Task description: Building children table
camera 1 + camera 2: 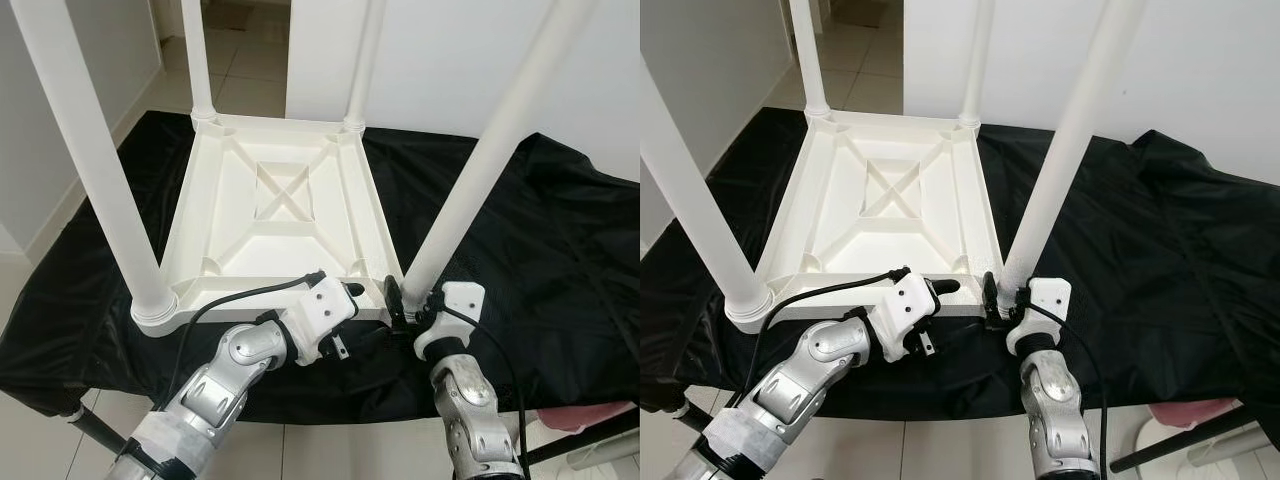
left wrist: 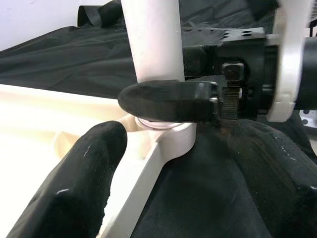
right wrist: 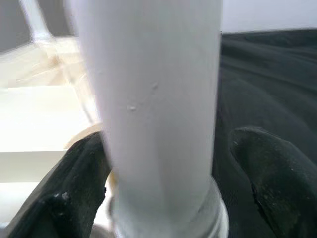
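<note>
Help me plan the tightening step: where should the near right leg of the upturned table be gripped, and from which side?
Grip the near right leg low, just above its socket collar, from the robot's side. The round shaft is bare there, the right gripper already straddles it, and the tabletop blocks the far side.

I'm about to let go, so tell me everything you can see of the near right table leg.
The near right leg is a smooth white round tube, plastic by its look, standing in the corner socket of the upturned white table, leaning slightly outward. A ringed collar meets the socket at its base. The right gripper straddles it just above the collar, fingers either side; the left gripper sits beside the socket. Black cloth lies beneath.
</note>
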{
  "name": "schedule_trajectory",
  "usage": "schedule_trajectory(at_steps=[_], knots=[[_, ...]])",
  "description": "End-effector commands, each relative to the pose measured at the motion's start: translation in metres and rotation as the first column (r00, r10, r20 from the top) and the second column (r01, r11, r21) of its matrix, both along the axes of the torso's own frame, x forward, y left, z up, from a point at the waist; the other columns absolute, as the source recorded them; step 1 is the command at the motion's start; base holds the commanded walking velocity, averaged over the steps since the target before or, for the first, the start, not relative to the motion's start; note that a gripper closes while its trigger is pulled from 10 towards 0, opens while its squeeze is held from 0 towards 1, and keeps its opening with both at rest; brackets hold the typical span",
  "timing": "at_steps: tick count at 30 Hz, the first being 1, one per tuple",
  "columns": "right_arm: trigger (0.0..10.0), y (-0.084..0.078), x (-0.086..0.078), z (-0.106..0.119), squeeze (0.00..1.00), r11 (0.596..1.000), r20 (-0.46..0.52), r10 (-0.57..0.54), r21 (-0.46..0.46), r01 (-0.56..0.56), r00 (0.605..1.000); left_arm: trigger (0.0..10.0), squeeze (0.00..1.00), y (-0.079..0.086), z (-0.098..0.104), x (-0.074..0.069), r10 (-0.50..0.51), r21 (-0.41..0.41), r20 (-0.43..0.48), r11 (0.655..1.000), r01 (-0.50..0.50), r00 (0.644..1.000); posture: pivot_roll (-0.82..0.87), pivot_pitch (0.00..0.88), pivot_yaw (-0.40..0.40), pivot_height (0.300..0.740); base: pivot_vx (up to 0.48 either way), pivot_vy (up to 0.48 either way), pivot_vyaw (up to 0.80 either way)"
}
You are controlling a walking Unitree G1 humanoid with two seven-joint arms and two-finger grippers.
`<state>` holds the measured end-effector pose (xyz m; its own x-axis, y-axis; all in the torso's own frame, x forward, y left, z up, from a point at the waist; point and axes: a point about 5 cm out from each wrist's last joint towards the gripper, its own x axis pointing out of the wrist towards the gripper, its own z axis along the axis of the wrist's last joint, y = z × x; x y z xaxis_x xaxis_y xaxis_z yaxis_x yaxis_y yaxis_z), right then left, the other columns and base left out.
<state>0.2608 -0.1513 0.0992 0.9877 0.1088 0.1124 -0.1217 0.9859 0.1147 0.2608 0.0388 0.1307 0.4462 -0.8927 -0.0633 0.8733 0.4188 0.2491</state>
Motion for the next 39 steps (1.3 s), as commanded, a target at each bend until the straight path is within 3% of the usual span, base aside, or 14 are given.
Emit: schedule_trajectory(at_steps=[1,8,14,15,24,28,30,31,34,35,39], knots=[[10.0,-0.004,-0.003,-0.004,0.00,1.000,0.002,0.012,0.020,-0.012,1.000,10.0,0.00,0.001,0.001,-0.005,-0.078,0.005,-0.026,0.997,0.078,0.997,-0.01,0.000,-0.087,0.740,0.000,0.000,0.00],[10.0,-0.024,-0.002,0.003,0.00,0.998,0.042,0.046,-0.033,-0.045,0.998,10.0,0.00,0.008,-0.001,-0.010,-0.109,0.045,-0.022,0.993,0.110,0.994,-0.02,0.000,-0.082,0.740,0.000,0.000,0.00],[10.0,-0.039,0.007,0.011,0.00,0.987,0.055,0.132,-0.104,-0.125,0.990,10.0,0.00,0.005,0.002,-0.009,-0.107,0.042,-0.004,0.993,0.107,0.994,-0.01,0.000,-0.076,0.740,0.000,0.000,0.00],[10.0,-0.042,0.011,0.015,0.00,0.973,0.053,0.204,-0.123,-0.197,0.978,10.0,0.00,0.003,0.003,-0.010,-0.110,0.040,0.002,0.993,0.110,0.994,-0.02,0.000,-0.074,0.740,0.000,0.000,0.00],[10.0,-0.036,0.024,0.015,0.00,0.919,0.001,0.363,-0.164,-0.358,0.932,10.0,0.00,-0.001,0.004,-0.010,-0.122,0.042,0.008,0.992,0.122,0.993,-0.01,0.000,-0.072,0.740,0.000,0.000,0.00],[10.0,-0.019,0.037,0.014,0.00,0.865,-0.021,0.473,-0.181,-0.469,0.881,10.0,0.00,-0.004,0.005,-0.010,-0.125,0.042,0.009,0.991,0.124,0.992,-0.01,0.000,-0.076,0.740,0.000,0.000,0.00],[10.0,-0.019,0.038,0.014,0.00,0.861,-0.022,0.479,-0.180,-0.475,0.877,10.0,0.00,-0.004,0.005,-0.009,-0.124,0.043,0.009,0.991,0.124,0.992,-0.01,0.000,-0.076,0.740,0.000,0.000,0.00],[7.3,-0.015,0.040,0.013,0.00,0.837,-0.038,0.514,-0.194,-0.511,0.857,10.0,0.00,-0.004,0.005,-0.009,-0.122,0.042,0.011,0.992,0.122,0.992,-0.01,0.000,-0.079,0.740,0.000,0.000,0.00],[7.3,-0.014,0.041,0.012,0.00,0.826,-0.045,0.530,-0.200,-0.528,0.847,10.0,0.00,-0.004,0.006,-0.009,-0.122,0.041,0.012,0.992,0.121,0.992,-0.01,0.000,-0.079,0.740,0.000,0.000,0.00],[0.0,-0.015,0.042,0.011,0.00,0.821,-0.057,0.533,-0.205,-0.533,0.844,10.0,0.00,-0.004,0.006,-0.008,-0.119,0.042,0.013,0.992,0.118,0.993,0.00,0.000,-0.088,0.740,0.000,0.000,0.00],[0.0,-0.019,0.044,0.010,0.00,0.818,-0.068,0.534,-0.207,-0.536,0.843,10.0,0.00,-0.004,0.006,-0.008,-0.114,0.041,0.015,0.993,0.114,0.993,0.00,0.000,-0.090,0.740,0.000,0.000,0.00]])
